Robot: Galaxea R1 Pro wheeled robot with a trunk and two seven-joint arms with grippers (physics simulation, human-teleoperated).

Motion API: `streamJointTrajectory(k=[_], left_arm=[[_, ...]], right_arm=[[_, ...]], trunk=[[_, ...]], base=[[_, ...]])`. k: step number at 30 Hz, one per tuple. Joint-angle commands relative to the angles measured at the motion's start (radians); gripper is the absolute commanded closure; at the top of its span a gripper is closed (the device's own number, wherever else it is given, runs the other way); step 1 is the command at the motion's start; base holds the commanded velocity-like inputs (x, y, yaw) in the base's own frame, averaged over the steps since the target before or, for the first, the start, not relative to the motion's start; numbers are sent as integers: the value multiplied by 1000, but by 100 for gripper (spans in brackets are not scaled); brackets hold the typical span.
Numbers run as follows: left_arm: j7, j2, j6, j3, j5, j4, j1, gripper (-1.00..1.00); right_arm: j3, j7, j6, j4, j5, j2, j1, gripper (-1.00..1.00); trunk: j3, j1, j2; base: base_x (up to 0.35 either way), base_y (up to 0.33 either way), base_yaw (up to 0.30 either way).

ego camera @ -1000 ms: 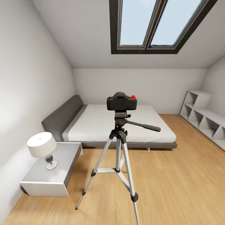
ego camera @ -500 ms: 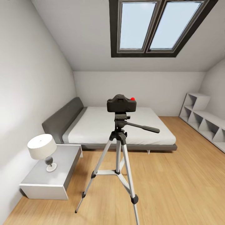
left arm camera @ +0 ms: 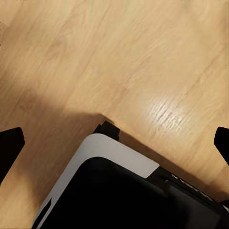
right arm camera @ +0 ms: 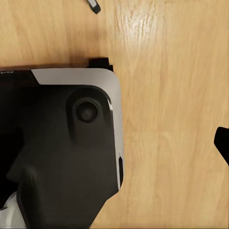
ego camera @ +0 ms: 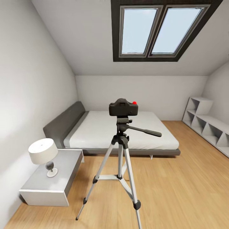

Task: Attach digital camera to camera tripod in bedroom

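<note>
Black digital camera (ego camera: 123, 108) sits atop the camera tripod (ego camera: 120, 159); my left fingers (left arm camera: 10, 145) are spread, right unclear.

Head view: level, facing the camera tripod (ego camera: 120, 152) and bed (ego camera: 124, 130), near. 2 wrist views: aimed down, close over wood floor (left arm camera: 143, 57), shared with head view.

Digital camera (ego camera: 123, 108) atop camera tripod (ego camera: 120, 159), bed (ego camera: 121, 130) behind.
</note>
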Motion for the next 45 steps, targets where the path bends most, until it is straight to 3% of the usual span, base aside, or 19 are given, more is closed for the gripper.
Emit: streamJointTrajectory(k=[1, 45], left_arm=[[2, 0, 0, 8, -3, 0, -1, -100], [2, 0, 0, 7, 2, -1, -1, -100]], right_arm=[[-8, 3, -2, 1, 10, 0, 1, -100], [-8, -11, -58, 1, 10, 5, 17, -100]], trunk=[[0, 0, -1], [71, 0, -1]], base=[[0, 0, 0], [0, 0, 0]])
